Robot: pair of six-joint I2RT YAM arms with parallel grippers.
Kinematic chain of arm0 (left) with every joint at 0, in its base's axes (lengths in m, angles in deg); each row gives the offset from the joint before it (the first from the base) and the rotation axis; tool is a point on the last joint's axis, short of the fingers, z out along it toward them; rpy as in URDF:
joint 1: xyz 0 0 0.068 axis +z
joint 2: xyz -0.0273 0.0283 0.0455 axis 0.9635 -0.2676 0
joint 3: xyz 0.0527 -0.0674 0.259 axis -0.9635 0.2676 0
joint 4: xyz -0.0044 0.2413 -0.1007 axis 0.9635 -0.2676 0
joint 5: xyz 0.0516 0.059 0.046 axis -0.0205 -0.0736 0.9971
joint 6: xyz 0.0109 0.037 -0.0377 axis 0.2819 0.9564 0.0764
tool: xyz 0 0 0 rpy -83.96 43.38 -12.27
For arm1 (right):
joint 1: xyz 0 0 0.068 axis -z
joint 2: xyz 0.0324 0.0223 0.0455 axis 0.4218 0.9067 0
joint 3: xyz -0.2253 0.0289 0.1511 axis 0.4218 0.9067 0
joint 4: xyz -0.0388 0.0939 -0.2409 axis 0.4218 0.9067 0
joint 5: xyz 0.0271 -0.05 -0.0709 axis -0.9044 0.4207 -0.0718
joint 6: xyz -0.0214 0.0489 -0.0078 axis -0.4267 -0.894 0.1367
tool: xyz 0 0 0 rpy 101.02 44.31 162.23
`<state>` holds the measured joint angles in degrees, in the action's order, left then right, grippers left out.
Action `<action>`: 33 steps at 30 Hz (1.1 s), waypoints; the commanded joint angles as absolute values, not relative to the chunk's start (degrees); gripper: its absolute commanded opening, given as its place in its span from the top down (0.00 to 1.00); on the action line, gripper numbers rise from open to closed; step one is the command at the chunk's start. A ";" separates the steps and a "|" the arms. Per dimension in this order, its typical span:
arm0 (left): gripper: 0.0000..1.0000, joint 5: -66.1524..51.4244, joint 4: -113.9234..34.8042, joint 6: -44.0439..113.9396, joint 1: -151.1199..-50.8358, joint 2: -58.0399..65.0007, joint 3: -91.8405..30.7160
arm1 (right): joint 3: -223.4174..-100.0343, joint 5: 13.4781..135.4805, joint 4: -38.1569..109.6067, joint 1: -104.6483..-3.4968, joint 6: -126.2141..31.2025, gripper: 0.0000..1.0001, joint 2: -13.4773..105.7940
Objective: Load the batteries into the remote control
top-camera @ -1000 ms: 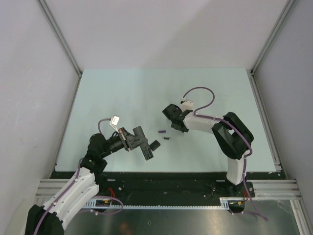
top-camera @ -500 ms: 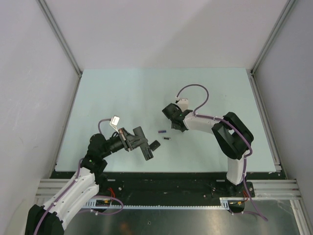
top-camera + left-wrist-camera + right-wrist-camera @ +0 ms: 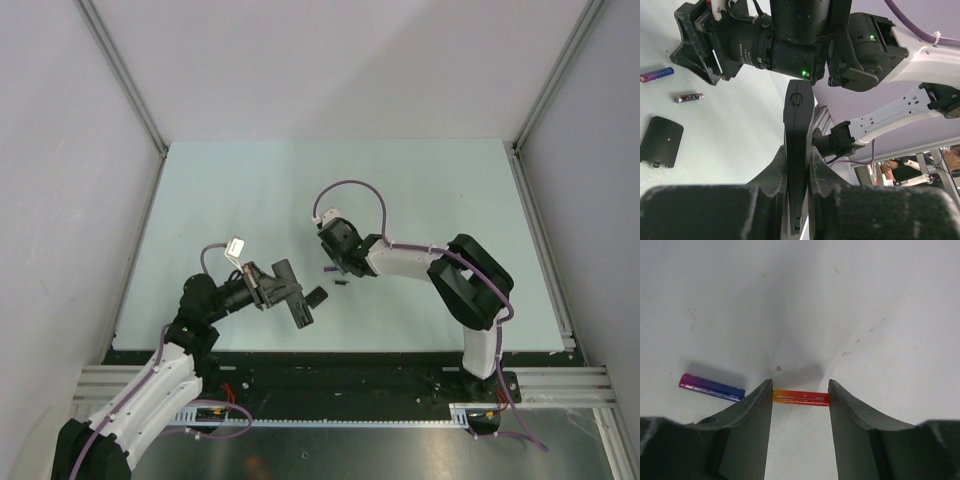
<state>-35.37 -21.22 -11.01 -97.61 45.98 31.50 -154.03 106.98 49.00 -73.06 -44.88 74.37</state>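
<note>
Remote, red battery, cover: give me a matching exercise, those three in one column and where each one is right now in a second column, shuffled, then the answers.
Column one:
1. remote
2. red battery
3. cover

Column two:
A. lying flat on the table
B. held end to end in the right claw
C. clamped in the left claw

Pairs: 1-C, 2-B, 3-A
</note>
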 commanded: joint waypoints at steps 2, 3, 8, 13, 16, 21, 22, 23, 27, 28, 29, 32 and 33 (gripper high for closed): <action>1.00 -36.72 -19.08 -11.30 -97.95 47.33 32.03 | -153.42 99.98 47.96 -72.76 -34.55 0.61 73.36; 1.00 -36.81 -19.08 -11.39 -97.95 47.42 32.20 | -153.42 99.09 48.40 -72.67 -33.84 0.62 73.45; 1.00 -36.81 -18.99 -11.57 -97.95 47.69 32.29 | -153.24 95.40 49.98 -72.41 -29.63 0.62 74.41; 1.00 -36.63 -19.08 -11.57 -97.95 48.04 32.20 | -152.89 91.00 51.21 -69.86 -29.35 0.58 74.24; 1.00 -36.37 -18.99 -11.83 -97.95 48.12 32.29 | -152.98 89.59 51.56 -68.45 -30.58 0.57 74.33; 1.00 -36.37 -18.99 -11.74 -97.95 48.13 32.20 | -152.89 88.71 51.92 -68.27 -31.37 0.52 74.68; 1.00 -36.37 -19.07 -11.74 -97.95 48.04 32.12 | -152.98 88.71 51.92 -68.19 -31.46 0.51 74.68; 1.00 -36.46 -19.08 -11.74 -97.95 48.04 32.11 | -152.98 88.71 51.66 -68.19 -31.64 0.48 74.68; 1.00 -36.37 -19.08 -11.83 -97.95 48.21 32.03 | -152.98 88.71 51.39 -68.19 -31.81 0.42 74.76; 1.00 -36.46 -19.08 -11.83 -97.95 48.30 32.11 | -152.98 88.97 51.48 -68.01 -31.90 0.40 74.85; 1.00 -36.28 -19.08 -11.92 -97.95 48.39 32.11 | -152.98 88.98 51.48 -68.10 -31.99 0.38 74.94; 1.00 -36.28 -19.08 -12.01 -97.95 48.56 32.29 | -152.89 89.15 51.30 -67.66 -32.60 0.35 74.85; 1.00 -36.28 -19.16 -12.01 -97.95 48.65 32.20 | -152.89 89.24 51.30 -67.57 -32.78 0.34 74.85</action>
<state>-35.72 -21.22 -11.08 -97.61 47.80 32.28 -154.03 89.67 47.29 -67.80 -32.13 73.91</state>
